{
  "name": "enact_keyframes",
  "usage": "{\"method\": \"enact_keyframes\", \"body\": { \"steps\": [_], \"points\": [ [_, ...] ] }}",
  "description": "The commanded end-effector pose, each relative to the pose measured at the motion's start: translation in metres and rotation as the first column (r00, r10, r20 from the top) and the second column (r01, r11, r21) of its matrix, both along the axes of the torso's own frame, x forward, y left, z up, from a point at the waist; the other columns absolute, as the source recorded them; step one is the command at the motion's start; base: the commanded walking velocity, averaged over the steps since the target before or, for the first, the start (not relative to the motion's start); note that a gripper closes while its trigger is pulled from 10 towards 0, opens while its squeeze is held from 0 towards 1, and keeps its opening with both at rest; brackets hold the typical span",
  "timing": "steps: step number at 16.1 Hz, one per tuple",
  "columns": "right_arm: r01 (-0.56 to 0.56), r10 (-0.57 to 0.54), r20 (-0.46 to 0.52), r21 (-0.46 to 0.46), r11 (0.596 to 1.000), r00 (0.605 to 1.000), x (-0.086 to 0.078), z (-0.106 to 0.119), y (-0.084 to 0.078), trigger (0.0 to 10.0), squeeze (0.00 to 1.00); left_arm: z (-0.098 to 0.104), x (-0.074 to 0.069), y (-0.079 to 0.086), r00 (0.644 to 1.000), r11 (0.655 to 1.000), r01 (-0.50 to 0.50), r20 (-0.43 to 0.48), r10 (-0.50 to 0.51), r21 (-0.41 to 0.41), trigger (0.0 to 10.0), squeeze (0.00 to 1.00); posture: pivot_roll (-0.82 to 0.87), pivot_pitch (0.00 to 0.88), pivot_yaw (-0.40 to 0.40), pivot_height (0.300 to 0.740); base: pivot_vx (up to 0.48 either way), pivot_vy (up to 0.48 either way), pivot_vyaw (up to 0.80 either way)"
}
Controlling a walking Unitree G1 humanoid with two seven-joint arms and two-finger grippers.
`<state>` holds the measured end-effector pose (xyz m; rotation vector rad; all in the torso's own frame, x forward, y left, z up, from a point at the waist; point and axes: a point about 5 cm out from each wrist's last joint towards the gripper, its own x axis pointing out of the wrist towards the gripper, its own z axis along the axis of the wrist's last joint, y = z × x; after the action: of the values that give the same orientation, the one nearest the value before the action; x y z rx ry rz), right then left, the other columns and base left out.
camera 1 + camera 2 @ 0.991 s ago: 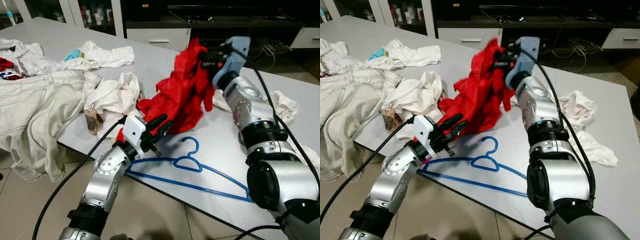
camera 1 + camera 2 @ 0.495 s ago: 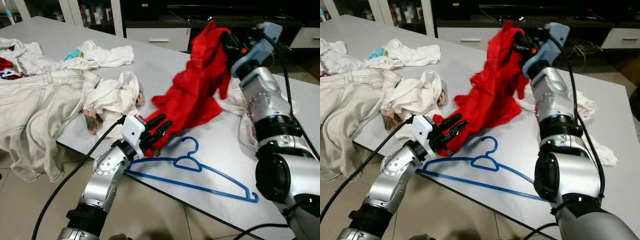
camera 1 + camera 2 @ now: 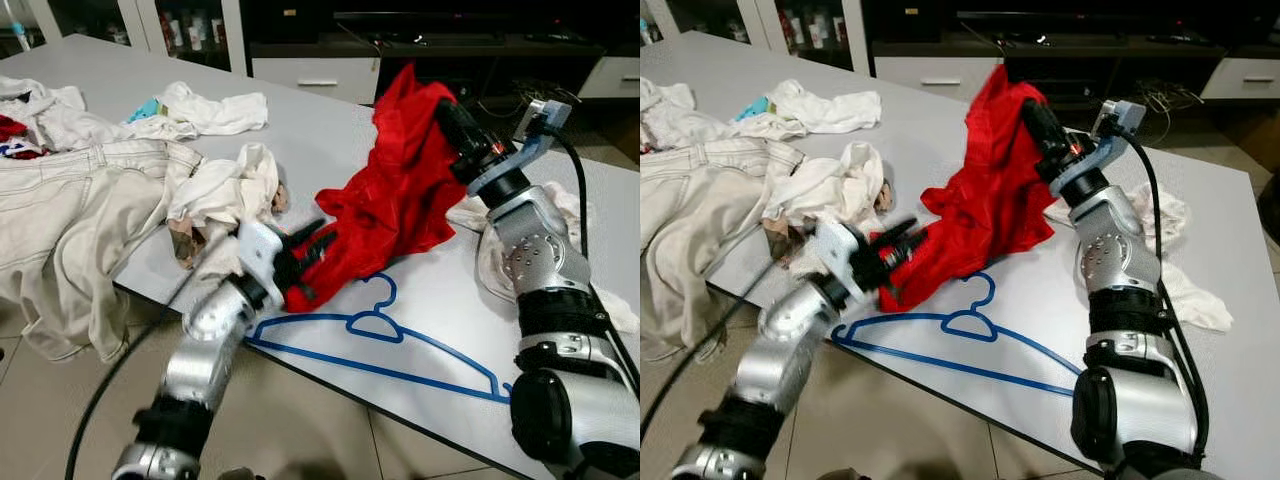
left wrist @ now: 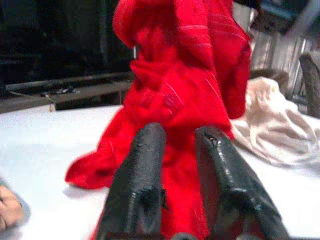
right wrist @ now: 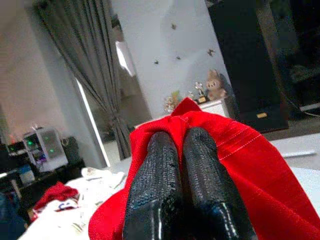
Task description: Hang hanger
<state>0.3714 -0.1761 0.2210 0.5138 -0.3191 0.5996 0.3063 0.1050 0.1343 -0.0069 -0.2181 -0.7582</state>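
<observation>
**Red garment stretched out, hanger waits on the surface**

The right gripper (image 3: 1035, 115) has swung outward and slightly up since a second ago, its jaws closed on the top of the red garment (image 3: 395, 190), drawing the cloth away from the left arm. The left gripper (image 4: 182, 145) has pushed forward into the garment's lower edge; its jaws stand slightly parted with red cloth between them, though whether they pinch it I cannot tell. The blue hanger (image 3: 378, 325) lies flat on the surface (image 3: 320, 130), just below the left jaws and well below the right ones, untouched. By my reading, the garment is being opened up for the hanger, which is not yet picked up. Pale clothes (image 3: 90, 200) lie heaped beyond the left jaws. No containers are in view.
</observation>
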Motion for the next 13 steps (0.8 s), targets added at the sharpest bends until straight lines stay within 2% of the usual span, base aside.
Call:
{"method": "enact_keyframes", "body": {
  "steps": [1, 3, 4, 5, 7, 8, 9, 10, 11, 12, 13],
  "points": [
    [-0.003, 0.002, 0.025, 0.038, 0.999, 1.0, -0.003, 0.005, -0.003, 0.0, 0.0, 0.0, 0.002, 0.001, 1.0, 1.0, 0.002, -0.015, -0.002, -0.017, 10.0, 1.0, -0.01, 0.0, -0.013, 0.74, 0.0, 0.0, 0.0],
    [-0.009, 0.006, 0.03, 0.09, 0.996, 1.0, -0.005, 0.007, -0.007, 0.0, 0.0, 0.001, 0.004, 0.003, 1.0, 0.999, -0.012, -0.02, 0.011, -0.037, 10.0, 1.0, -0.01, 0.0, -0.013, 0.74, 0.0, 0.0, 0.0],
    [-0.036, 0.032, 0.031, 0.138, 0.99, 0.999, -0.009, 0.007, -0.008, 0.0, 0.0, 0.002, 0.006, 0.004, 0.999, 0.998, -0.023, -0.025, 0.022, -0.055, 10.0, 0.47, -0.01, 0.0, -0.018, 0.74, 0.0, 0.0, 0.0],
    [-0.098, 0.092, 0.04, 0.185, 0.978, 0.995, -0.016, 0.006, -0.008, 0.0, 0.0, 0.004, 0.009, 0.004, 0.999, 0.995, -0.029, -0.035, 0.026, -0.093, 10.0, 0.0, -0.01, 0.0, -0.022, 0.74, 0.0, 0.0, 0.0],
    [-0.146, 0.139, 0.05, 0.192, 0.97, 0.989, -0.021, 0.006, -0.005, 0.0, 0.0, 0.005, 0.009, 0.004, 0.999, 0.989, -0.015, -0.053, 0.007, -0.147, 10.0, 0.0, -0.01, 0.0, -0.022, 0.74, 0.0, 0.0, 0.0],
    [-0.161, 0.154, 0.053, 0.196, 0.967, 0.987, -0.024, 0.006, -0.003, 0.0, 0.0, 0.007, 0.009, 0.005, 0.996, 0.975, -0.004, -0.084, -0.015, -0.222, 10.0, 1.0, -0.01, 0.0, -0.022, 0.74, 0.0, 0.0, 0.0],
    [-0.181, 0.172, 0.058, 0.222, 0.958, 0.983, -0.026, 0.007, -0.001, 0.0, 0.0, 0.011, 0.009, 0.007, 0.99, 0.937, 0.019, -0.124, -0.066, -0.349, 10.0, 1.0, -0.02, 0.0, -0.019, 0.74, 0.0, 0.0, 0.0],
    [-0.208, 0.199, 0.06, 0.255, 0.944, 0.978, -0.029, 0.007, 0.0, 0.0, 0.0, 0.014, 0.01, 0.007, 0.981, 0.901, 0.039, -0.157, -0.117, -0.433, 10.0, 1.0, -0.01, 0.0, -0.019, 0.74, 0.0, 0.0, 0.0],
    [-0.217, 0.209, 0.058, 0.265, 0.939, 0.976, -0.03, 0.006, 0.001, 0.0, 0.0, 0.015, 0.01, 0.007, 0.977, 0.891, 0.045, -0.166, -0.134, -0.452, 10.0, 1.0, -0.01, 0.0, -0.019, 0.74, 0.0, 0.0, 0.0],
    [-0.235, 0.229, 0.052, 0.282, 0.93, 0.972, -0.034, 0.003, 0.002, 0.0, 0.0, 0.016, 0.01, 0.006, 0.966, 0.863, 0.069, -0.184, -0.183, -0.5, 10.0, 0.0, -0.01, 0.0, -0.018, 0.74, 0.0, 0.0, 0.0],
    [-0.237, 0.235, 0.044, 0.288, 0.928, 0.971, -0.036, -0.001, 0.003, 0.0, 0.0, 0.016, 0.009, 0.005, 0.952, 0.839, 0.091, -0.2, -0.231, -0.536, 10.0, 0.0, -0.01, 0.0, -0.017, 0.74, 0.0, 0.0, 0.0]
  ]
}}
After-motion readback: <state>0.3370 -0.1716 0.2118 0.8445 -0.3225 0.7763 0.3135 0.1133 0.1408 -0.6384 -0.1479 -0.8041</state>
